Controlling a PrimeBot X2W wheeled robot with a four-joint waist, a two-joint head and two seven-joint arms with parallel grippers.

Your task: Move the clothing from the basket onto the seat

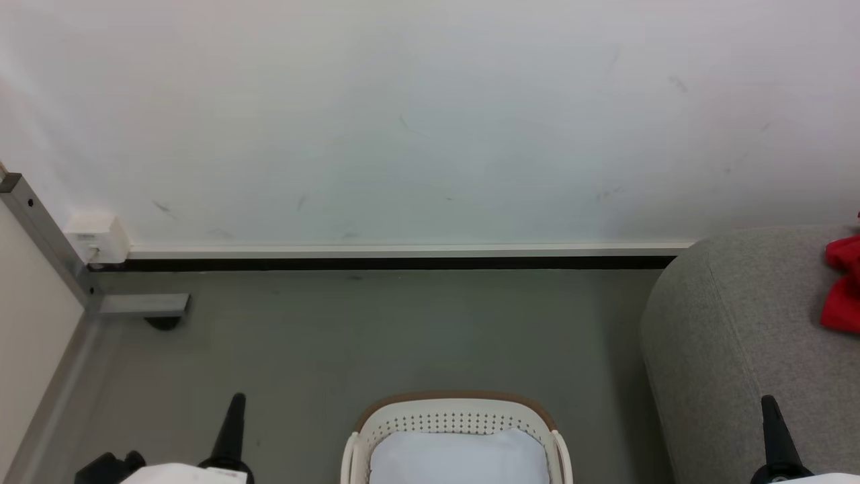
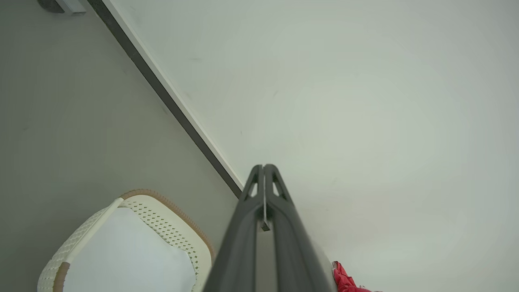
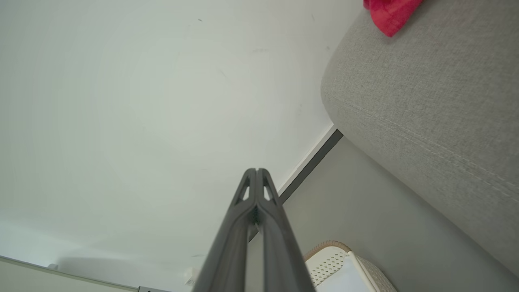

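Head view: bright red crumpled clothing (image 1: 843, 289) lies on top of the large light grey woven-fabric seat (image 1: 725, 336), at the far right. The frame edge cuts it, so its full shape and long axis cannot be told; the part that shows runs up and down the picture. No white trim can be made out.

Oval cream-white perforated plastic basket with brown rim (image 1: 457, 398) stands on the grey floor (image 1: 336, 336), just left of the seat's rounded corner and apart from it. Only its far end shows, so which way its long axis runs is unclear. A plain pale white pad (image 1: 459, 457) lies inside.

Left hand (image 1: 235, 410) sits low at left over the floor, fingers pointing toward the white wall (image 1: 403, 121). Right hand (image 1: 770, 407) sits low at right, in front of the seat's side.

Left wrist view: left hand (image 2: 264, 167) closed, dark fingers pressed together, nothing between them; basket (image 2: 170, 219) at lower left, a scrap of red (image 2: 344, 280) at the bottom edge.

Right wrist view: right hand (image 3: 256, 170) closed on nothing; clothing (image 3: 391, 14) cut off at the top, on the seat (image 3: 425, 101).
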